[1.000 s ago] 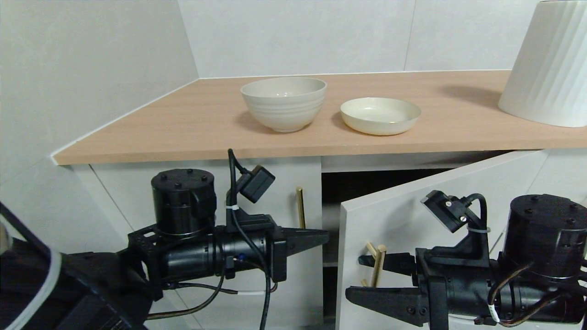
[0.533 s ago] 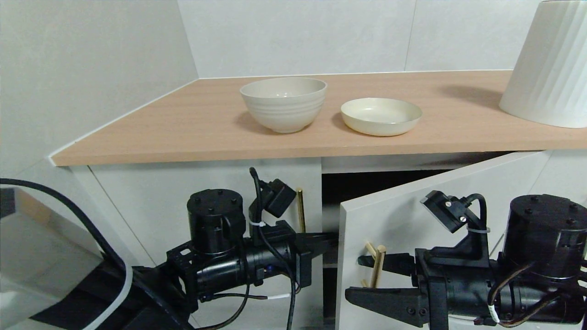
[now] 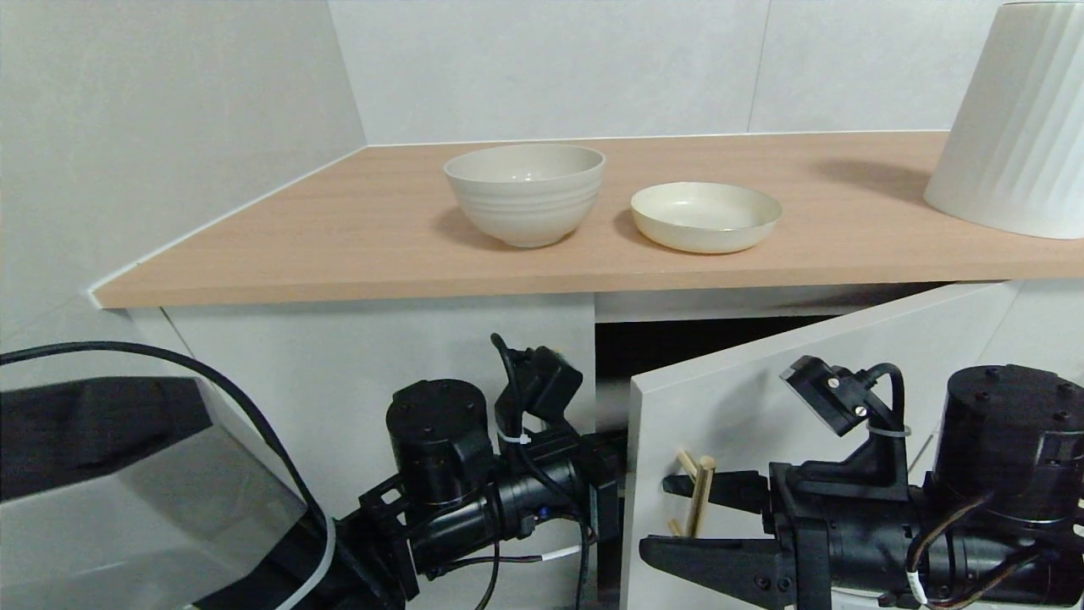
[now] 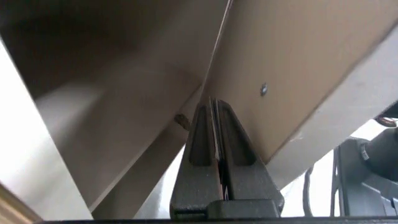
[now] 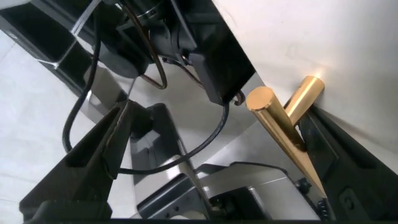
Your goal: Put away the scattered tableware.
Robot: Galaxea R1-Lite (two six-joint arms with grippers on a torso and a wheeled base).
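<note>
A deep cream bowl (image 3: 524, 191) and a shallow cream dish (image 3: 705, 215) sit side by side on the wooden counter (image 3: 339, 246). Below them the right cabinet door (image 3: 762, 381) stands partly open. My right gripper (image 3: 688, 521) is open, its fingers on either side of the door's gold handle (image 3: 699, 504), seen close up as the handle (image 5: 283, 124) in the right wrist view. My left gripper (image 3: 611, 445) is shut and pokes into the dark gap behind the door's edge. In the left wrist view its shut fingers (image 4: 214, 109) lie along the door's inner face.
A tall white ribbed shade (image 3: 1016, 119) stands on the counter at the far right. The left cabinet door (image 3: 339, 373) is closed. A wall runs along the counter's left side. The cabinet interior behind the open door is dark.
My left arm has moved right and down, bringing its shut gripper into the gap at the open door's edge. The right arm has stayed at the handle.
</note>
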